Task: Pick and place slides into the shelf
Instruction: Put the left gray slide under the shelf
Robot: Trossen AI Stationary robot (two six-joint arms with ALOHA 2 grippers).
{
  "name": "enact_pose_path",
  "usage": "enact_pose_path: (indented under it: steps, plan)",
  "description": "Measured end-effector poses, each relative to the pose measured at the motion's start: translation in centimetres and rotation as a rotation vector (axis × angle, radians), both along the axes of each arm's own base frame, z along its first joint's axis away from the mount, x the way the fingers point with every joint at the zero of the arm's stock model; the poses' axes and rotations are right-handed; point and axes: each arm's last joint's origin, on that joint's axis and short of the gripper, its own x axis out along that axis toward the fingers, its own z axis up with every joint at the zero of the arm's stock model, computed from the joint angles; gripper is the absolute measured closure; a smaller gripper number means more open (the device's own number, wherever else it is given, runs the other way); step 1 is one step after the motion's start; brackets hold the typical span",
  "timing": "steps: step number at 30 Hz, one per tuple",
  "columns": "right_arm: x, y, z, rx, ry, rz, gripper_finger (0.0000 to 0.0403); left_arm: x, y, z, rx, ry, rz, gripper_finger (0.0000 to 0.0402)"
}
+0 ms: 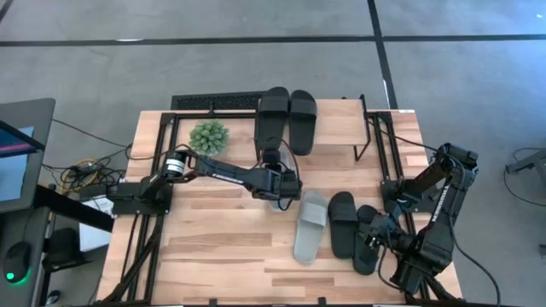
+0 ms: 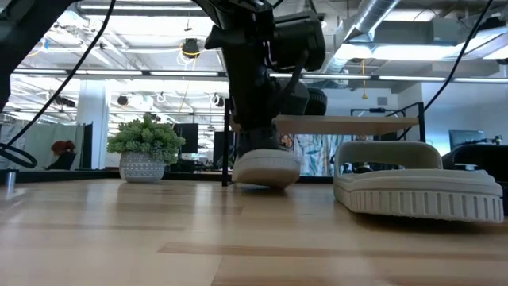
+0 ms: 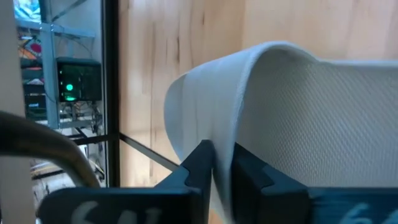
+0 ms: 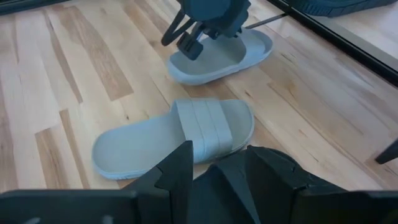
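Note:
My left gripper [image 1: 286, 186] stands at the table's middle, in front of the shelf [image 1: 341, 128], shut on a light grey slide [image 4: 217, 59]. In the low view that slide [image 2: 266, 168] sits low at the tabletop. I cannot tell whether it is clear of the wood. The other grey slide [image 1: 311, 226] lies flat on its sole just to the near right. Beside it are two black slides [image 1: 343, 223] [image 1: 368, 240]. Two more black slides [image 1: 273, 119] [image 1: 303, 111] lie on the shelf's board. My right gripper [image 4: 217, 174] waits partly open above the near right black slides. My left gripper pinches the grey slide's strap at its edge [image 3: 219, 127] between its two fingers. One finger [image 3: 202, 158] is on the strap's smooth outer side and the other on its textured inner side. The fingers slant down from the table's left. The gripper hides the rest of the strap from above.
A small potted plant [image 1: 209, 136] stands at the far left beside the shelf. The shelf's thin black legs [image 1: 363, 141] rise at its right end. Bare wood lies at the table's near left [image 1: 205, 247].

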Motion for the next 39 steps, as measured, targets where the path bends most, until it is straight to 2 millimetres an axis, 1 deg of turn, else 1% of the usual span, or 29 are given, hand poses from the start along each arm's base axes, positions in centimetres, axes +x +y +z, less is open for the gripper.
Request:
enact_pose_path:
  steps: [18,22,27,31,37,39]
  plan:
    - [0.0,-0.1,0.0,-0.010,0.001,0.004,0.0269,-0.1,-0.1,-0.1,-0.054,0.000,0.007,0.0299]
    - [0.1,-0.1,0.0,-0.009,0.001,0.003,0.0269,-0.3,-0.5,-0.2,-0.060,0.005,0.016,0.0284]
    - [0.1,0.0,0.0,-0.009,0.001,0.003,0.0269,-0.4,-1.3,-0.2,-0.066,-0.007,0.021,0.0269]
    - [0.1,0.0,0.0,-0.011,0.002,0.006,0.0269,-0.5,-2.4,-0.2,-0.074,-0.031,0.025,0.0262]
    - [0.2,0.2,0.0,-0.035,0.024,0.052,0.0269,-0.8,-5.2,-0.2,-0.095,-0.048,-0.007,0.0260]
    - [0.3,0.1,0.0,-0.043,0.032,0.059,0.0269,-1.1,-6.2,0.0,-0.097,-0.054,-0.018,0.0260]
